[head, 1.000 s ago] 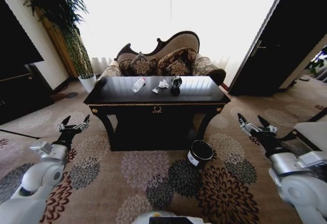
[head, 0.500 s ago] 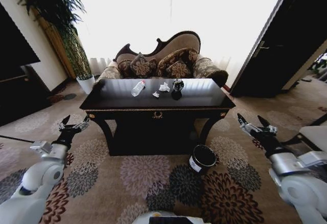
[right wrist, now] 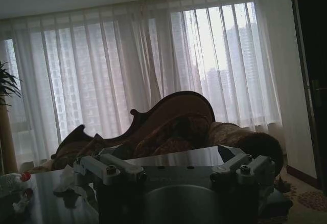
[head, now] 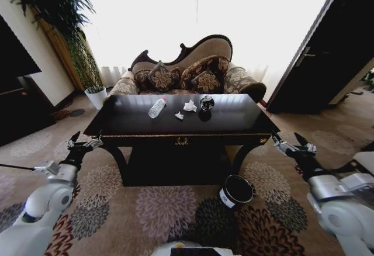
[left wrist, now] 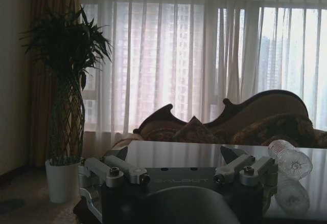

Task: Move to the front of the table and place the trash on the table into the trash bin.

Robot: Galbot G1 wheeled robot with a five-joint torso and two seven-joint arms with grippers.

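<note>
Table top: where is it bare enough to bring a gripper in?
The table is bare along its front edge and at both ends. The crowded patch is mid-back: bottle, paper wads and dark round piece.

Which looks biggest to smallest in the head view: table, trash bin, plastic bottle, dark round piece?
1. The table, by far.
2. The trash bin, though it sits nearer the camera, which inflates it.
3. The plastic bottle.
4. The dark round piece, close to the bottle in apparent size, so that pair is unsure.
</note>
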